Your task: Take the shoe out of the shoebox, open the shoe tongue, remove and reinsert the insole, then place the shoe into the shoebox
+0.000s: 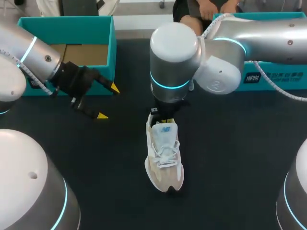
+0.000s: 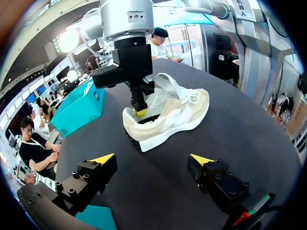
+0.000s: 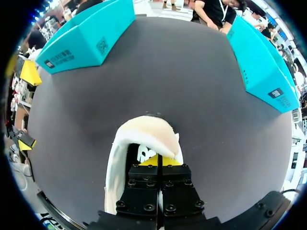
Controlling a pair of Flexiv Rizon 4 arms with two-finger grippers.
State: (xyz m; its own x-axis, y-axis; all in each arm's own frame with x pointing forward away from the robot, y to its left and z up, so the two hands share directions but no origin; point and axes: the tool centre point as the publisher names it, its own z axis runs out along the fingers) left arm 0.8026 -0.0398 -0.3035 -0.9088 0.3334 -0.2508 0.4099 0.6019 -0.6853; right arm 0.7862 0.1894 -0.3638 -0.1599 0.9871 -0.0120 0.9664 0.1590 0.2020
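Observation:
A white and beige sneaker [image 1: 164, 158] lies on the black table [image 1: 230, 158], toe toward the front edge. My right gripper [image 1: 164, 120] stands over its heel end, shut, with the yellow tips down in the shoe's opening [image 3: 158, 160]. Whether they pinch anything there is hidden. The left wrist view shows those fingers [image 2: 139, 103] dipping into the sneaker [image 2: 172, 112]. My left gripper [image 1: 107, 102] hangs open and empty left of the shoe, in front of the open teal shoebox [image 1: 103, 33]. Its yellow tips [image 2: 103, 159] stand wide apart.
A second teal box part [image 1: 276, 76] lies at the back right, under my right arm. In the right wrist view both teal pieces [image 3: 86, 33] [image 3: 261, 62] flank the far side of the table beyond the sneaker [image 3: 144, 132].

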